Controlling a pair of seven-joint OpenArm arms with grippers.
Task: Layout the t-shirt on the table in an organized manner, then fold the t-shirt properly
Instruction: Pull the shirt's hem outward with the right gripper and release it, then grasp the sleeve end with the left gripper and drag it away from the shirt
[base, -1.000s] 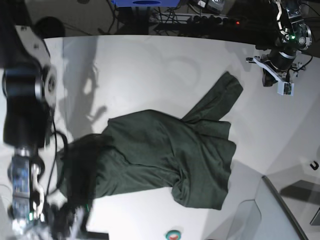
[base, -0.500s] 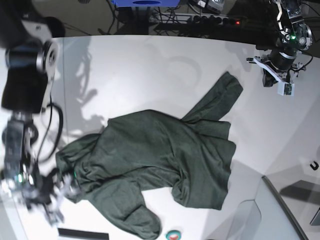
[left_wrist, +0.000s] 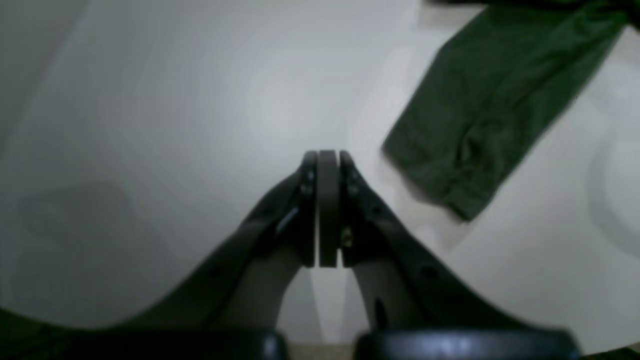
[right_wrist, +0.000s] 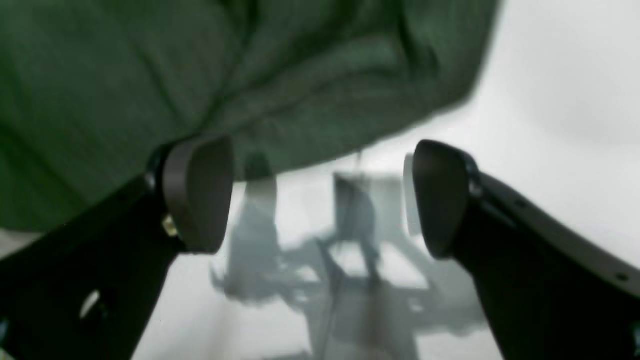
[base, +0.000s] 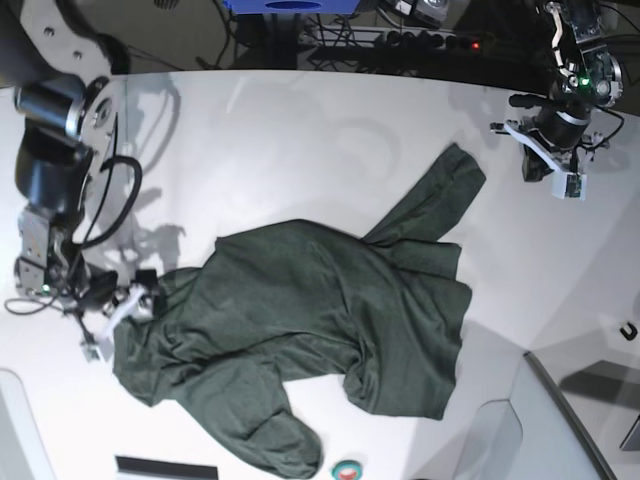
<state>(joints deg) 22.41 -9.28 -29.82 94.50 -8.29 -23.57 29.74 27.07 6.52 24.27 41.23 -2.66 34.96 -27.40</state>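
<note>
The dark green t-shirt (base: 330, 330) lies crumpled across the middle of the white table (base: 300, 150), one sleeve (base: 440, 195) stretched toward the far right and another (base: 270, 435) lying near the front edge. My right gripper (base: 122, 305) sits at the shirt's left end, low over the table. In the right wrist view it (right_wrist: 320, 195) is open with nothing between its fingers, and the shirt's edge (right_wrist: 250, 75) lies just beyond the tips. My left gripper (base: 558, 165) hovers at the far right, shut (left_wrist: 327, 157) and empty, with the sleeve end (left_wrist: 480, 125) a short way off to one side.
A small round red-and-green thing (base: 347, 468) lies at the front edge beside the shirt. A grey panel (base: 570, 420) fills the lower right corner. A black strip (base: 165, 467) lies at the front left. Cables and a power strip (base: 400, 40) run beyond the far edge.
My right gripper opened and let the shirt go; the lifted left part dropped and a sleeve spread toward the front edge. The right arm then drew back to the shirt's left end. The left arm barely moved.
</note>
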